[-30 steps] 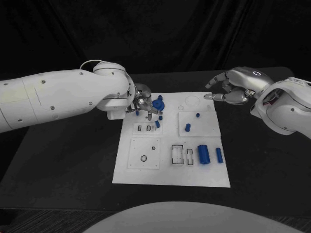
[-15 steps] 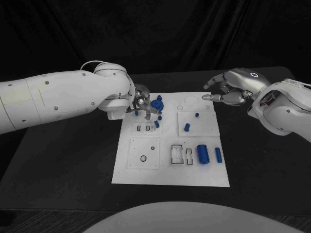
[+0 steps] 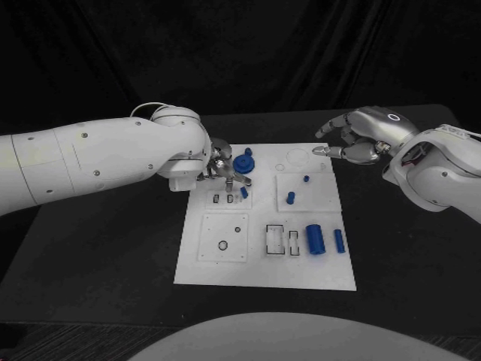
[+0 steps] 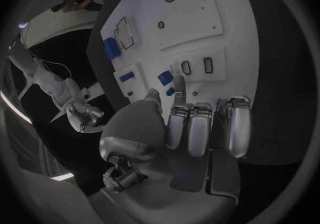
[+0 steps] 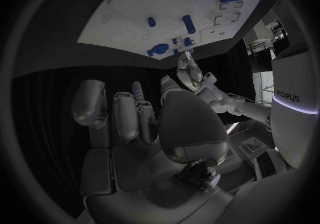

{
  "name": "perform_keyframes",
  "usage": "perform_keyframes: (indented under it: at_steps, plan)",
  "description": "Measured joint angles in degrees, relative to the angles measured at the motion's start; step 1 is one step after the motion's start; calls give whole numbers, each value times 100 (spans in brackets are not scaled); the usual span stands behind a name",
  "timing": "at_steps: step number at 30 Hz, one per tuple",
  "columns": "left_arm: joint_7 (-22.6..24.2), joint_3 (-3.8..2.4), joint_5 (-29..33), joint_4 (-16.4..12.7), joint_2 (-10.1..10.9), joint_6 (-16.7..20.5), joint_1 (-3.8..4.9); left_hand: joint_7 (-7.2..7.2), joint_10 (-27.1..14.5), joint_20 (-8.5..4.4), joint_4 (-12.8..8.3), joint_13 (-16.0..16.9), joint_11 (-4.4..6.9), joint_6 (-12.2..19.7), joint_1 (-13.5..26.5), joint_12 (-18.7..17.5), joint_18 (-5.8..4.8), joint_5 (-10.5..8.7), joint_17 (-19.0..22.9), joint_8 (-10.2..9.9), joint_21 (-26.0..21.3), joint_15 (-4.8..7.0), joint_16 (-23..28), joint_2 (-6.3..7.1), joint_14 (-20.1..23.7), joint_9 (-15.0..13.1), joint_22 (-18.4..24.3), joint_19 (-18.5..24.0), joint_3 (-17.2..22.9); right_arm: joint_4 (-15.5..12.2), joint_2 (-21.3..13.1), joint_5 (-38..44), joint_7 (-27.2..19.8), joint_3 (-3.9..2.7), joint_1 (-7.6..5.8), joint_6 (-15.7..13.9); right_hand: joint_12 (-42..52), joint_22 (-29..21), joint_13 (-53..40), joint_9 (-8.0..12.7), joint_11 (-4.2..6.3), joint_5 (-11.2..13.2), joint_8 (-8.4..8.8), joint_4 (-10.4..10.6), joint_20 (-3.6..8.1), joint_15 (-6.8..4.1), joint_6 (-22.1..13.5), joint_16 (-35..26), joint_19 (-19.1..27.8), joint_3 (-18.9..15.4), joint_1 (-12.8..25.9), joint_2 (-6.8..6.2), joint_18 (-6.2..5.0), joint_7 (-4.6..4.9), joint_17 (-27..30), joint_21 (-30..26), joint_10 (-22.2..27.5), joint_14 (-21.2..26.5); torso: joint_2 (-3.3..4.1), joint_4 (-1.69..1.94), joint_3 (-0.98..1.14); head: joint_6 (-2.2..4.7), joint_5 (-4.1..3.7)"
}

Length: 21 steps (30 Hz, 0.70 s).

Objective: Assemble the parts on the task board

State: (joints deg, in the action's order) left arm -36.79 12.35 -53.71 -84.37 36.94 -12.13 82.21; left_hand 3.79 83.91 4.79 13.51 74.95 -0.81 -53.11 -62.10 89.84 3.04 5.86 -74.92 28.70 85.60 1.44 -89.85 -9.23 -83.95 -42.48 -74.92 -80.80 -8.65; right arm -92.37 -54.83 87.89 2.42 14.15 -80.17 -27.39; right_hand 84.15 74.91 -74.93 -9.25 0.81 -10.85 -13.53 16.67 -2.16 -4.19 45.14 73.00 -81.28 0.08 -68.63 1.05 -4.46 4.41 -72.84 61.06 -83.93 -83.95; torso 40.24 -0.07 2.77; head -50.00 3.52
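A flat white rectangular task board [image 3: 264, 265] lies in the middle of a black worktop [image 3: 100, 248]. Nearest the viewer, well short of both hands, a thick blue cylinder [image 3: 314, 238] lies on the board with a thinner blue rod [image 3: 338, 240] just beside it, next to a pair of dark-outlined rectangular slots [image 3: 275, 238].

Farther in, the left silver many-fingered hand [image 3: 221, 167] hangs over the board's far left part, its fingers pointing down and drawn close together. Whether it holds anything cannot be told. Just below its fingertips sits a small blue peg [image 3: 244, 192] beside two little slots [image 4: 197, 66]. Right beside the hand, on its board side, stands a larger blue knob-shaped part [image 3: 244, 162].

Between the two hands, a short blue pin [image 3: 291, 198] and a tiny blue stud [image 3: 306, 179] rest on a raised white square panel [image 3: 319, 197].

Farthest away, the right silver hand [image 3: 352, 141] hovers at the board's far right corner, fingers curled inward with nothing visible between them, near a faint circular recess [image 3: 297, 156].
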Motion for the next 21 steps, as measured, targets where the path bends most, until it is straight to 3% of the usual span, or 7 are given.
perform_keyframes:
  at_steps: [9,21]
  plan:
    - [29,0,-1,87,-69,23,-48,19,0,-20,-155,0,0,61,0,0,1,233,0,-142,-52,0,0,0,0,-113,0,62,155,25,11,3,-17,0,22,-58,0,0,0,10,0,-3,0,0,0,0,0,0,0,0,-10,10,0,0,1,0,0,0,-1,1,3,1,-37]
    - [111,0,-2,157,-157,12,-116,-1,0,-20,-308,0,-1,81,-131,0,1,290,0,-225,-74,-1,0,-7,0,-180,1,63,308,65,48,5,-29,1,34,-114,0,3,0,17,0,-43,0,0,0,0,0,0,0,0,-24,24,0,0,1,0,0,0,-3,9,0,1,-81]
